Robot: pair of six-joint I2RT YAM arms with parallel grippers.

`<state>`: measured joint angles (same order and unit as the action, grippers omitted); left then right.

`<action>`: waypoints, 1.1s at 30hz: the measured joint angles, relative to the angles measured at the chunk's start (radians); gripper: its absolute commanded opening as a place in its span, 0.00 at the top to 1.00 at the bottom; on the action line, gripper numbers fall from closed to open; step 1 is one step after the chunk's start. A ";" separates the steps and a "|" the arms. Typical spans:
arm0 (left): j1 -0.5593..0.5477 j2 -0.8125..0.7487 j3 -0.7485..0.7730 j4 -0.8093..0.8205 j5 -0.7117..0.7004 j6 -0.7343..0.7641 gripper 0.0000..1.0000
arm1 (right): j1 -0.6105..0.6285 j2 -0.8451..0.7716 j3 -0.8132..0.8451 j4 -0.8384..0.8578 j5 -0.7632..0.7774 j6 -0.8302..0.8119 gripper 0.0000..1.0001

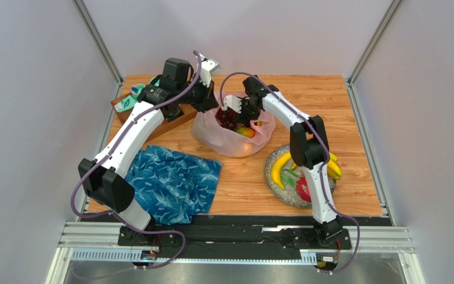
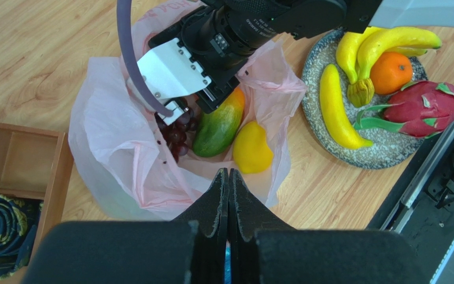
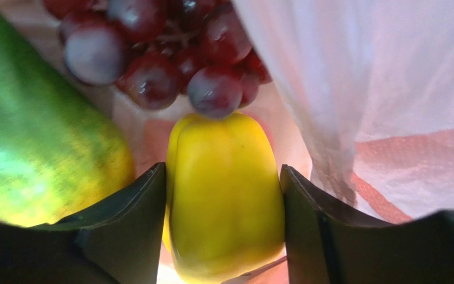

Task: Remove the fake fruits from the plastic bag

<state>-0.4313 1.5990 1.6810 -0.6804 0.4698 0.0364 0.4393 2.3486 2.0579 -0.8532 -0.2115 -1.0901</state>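
Note:
The pale-pink plastic bag [image 1: 229, 142] [image 2: 117, 148] lies open at mid-table. Inside it are dark purple grapes [image 2: 176, 133] [image 3: 170, 59], a green-orange mango [image 2: 217, 127] [image 3: 34, 118] and a yellow fruit [image 2: 252, 149]. My right gripper [image 1: 236, 117] [image 3: 223, 168] reaches into the bag's mouth. Both its fingers press the sides of a yellow pepper [image 3: 226, 189], with the grapes just beyond. The right gripper's body hides that pepper in the left wrist view. My left gripper [image 1: 207, 105] [image 2: 228, 171] is shut on nothing, above the bag's rim.
A speckled plate [image 1: 277, 177] [image 2: 383, 160] right of the bag holds bananas [image 2: 389, 41], an orange [image 2: 391, 71] and a magenta dragon fruit [image 2: 419, 109]. A wooden box [image 2: 16, 154] stands left of the bag. A blue leaf-patterned cloth [image 1: 170, 183] lies front left.

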 measured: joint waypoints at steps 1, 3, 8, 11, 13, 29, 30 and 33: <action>0.000 0.000 0.000 0.000 0.000 0.000 1.00 | -0.003 -0.006 -0.003 -0.010 -0.011 0.006 0.50; 0.000 0.000 0.000 -0.001 -0.001 0.000 1.00 | -0.014 -0.046 -0.035 -0.021 -0.074 0.028 0.49; 0.000 0.005 0.000 0.004 -0.038 -0.006 1.00 | -0.064 -0.268 -0.124 -0.052 -0.305 0.120 0.43; 0.003 0.023 0.001 0.014 -0.058 -0.023 1.00 | -0.102 -0.442 -0.166 -0.046 -0.445 0.195 0.43; 0.006 0.051 0.010 0.019 -0.066 -0.037 1.00 | -0.125 -0.539 -0.195 -0.043 -0.523 0.240 0.47; 0.011 0.130 0.048 0.027 -0.083 -0.077 1.00 | -0.076 -1.082 -0.981 -0.332 -0.457 0.079 0.52; 0.011 0.130 0.048 0.027 -0.082 -0.079 1.00 | -0.062 -1.112 -1.017 -0.333 -0.439 0.069 0.53; 0.013 0.130 0.048 0.027 -0.079 -0.084 1.00 | -0.034 -1.138 -1.075 -0.333 -0.380 0.043 0.52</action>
<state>-0.4187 1.7290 1.7287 -0.6537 0.3912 -0.0475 0.4053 1.2106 0.9833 -1.1858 -0.5915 -1.0473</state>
